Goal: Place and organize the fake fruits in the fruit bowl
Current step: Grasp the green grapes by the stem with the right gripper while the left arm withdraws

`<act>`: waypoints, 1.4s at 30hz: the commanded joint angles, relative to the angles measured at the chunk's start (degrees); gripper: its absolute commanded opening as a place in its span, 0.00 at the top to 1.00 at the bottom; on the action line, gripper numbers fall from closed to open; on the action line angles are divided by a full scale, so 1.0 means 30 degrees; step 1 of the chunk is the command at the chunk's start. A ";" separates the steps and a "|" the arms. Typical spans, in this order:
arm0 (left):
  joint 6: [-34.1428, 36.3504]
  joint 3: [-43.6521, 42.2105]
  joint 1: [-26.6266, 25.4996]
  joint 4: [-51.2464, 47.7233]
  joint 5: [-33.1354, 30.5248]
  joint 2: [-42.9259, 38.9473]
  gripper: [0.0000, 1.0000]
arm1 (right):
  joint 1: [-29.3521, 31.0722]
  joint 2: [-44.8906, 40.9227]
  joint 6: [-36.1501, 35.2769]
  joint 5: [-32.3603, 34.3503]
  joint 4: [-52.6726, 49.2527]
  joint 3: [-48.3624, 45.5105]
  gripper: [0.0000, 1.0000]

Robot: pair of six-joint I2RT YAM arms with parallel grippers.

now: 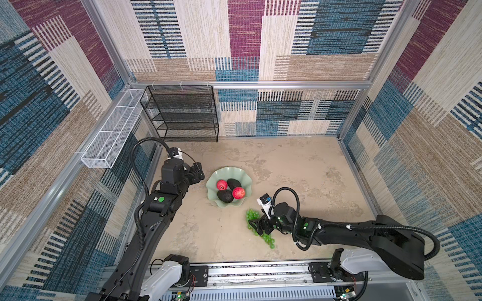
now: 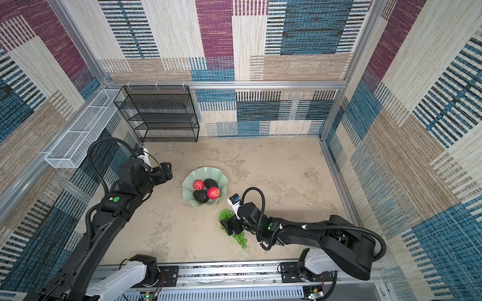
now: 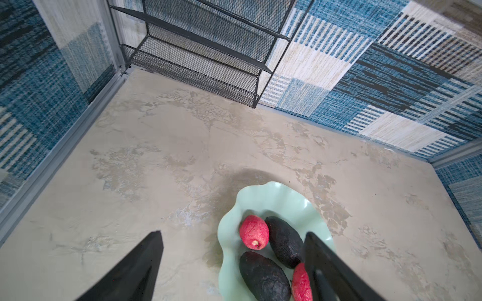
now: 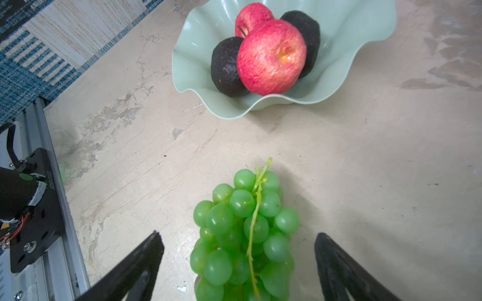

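The step in hand, as I judge it, is picking up the bunch of grapes (image 4: 221, 219), the one fruit not in the bowl. In both top views it lies on the table (image 1: 300, 169) at lower centre, just below and right of the fruit bowl (image 1: 212, 194), near it but apart. The right gripper (image 4: 238, 234) stands over the bunch with its jaws spread wide, one on each side of the cluster and clear of it in the right wrist view; it holds nothing. To do this well, it should probably close across the thick middle of the bunch rather than on the thin stem, and gently, since the loose grapes may shift and both ends will hang. The lift then needs to clear the wavy rim before the bunch is laid down. The bowl holds four fruits clustered at its centre and lower right: two red apples (image 1: 222, 184) (image 1: 238, 192) and two dark avocados (image 1: 234, 183) (image 1: 225, 196), touching one another. The barest floor shows toward the bowl's upper and left side in a top view, so the bunch would likely sit best there, or draped over the pile. The left gripper (image 1: 197, 170) hangs just left of the bowl's rim, jaws wide apart and empty — it should keep out of the drop path. The black mesh rack (image 1: 182, 114) and the white wire basket (image 1: 109, 135) at upper left show nothing in them.
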 commanded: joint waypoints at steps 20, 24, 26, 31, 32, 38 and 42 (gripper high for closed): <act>0.0362 -0.0530 0.1383 -0.0355 0.0500 -0.0539 0.13 | 0.0200 0.4481 0.0487 0.0465 0.2092 0.1462 0.60; 0.0352 -0.0498 0.1548 -0.0338 0.0708 -0.0352 0.13 | 0.0199 0.3546 0.1190 0.0326 0.2708 0.1305 0.63; 0.0350 -0.0469 0.1632 -0.0292 0.0798 -0.0309 0.13 | 0.0156 0.3022 0.1703 0.0423 0.2988 0.1210 0.64; 0.0391 -0.0466 0.1842 -0.0309 0.0983 -0.0303 0.13 | 0.0171 0.1407 0.2125 0.0865 0.2590 0.1368 0.66; 0.0378 -0.0496 0.1873 -0.0309 0.1026 -0.0279 0.13 | 0.0156 0.1152 0.1912 0.0922 0.2116 0.1580 0.64; 0.0104 -0.0694 0.2119 -0.0177 0.1457 -0.0133 0.13 | 0.0150 0.0956 0.1013 0.1347 0.0182 0.1677 0.18; 0.0023 -0.0731 0.2270 -0.0124 0.1591 -0.0180 0.13 | 0.0160 0.1301 0.1152 0.1423 -0.0074 0.1207 0.06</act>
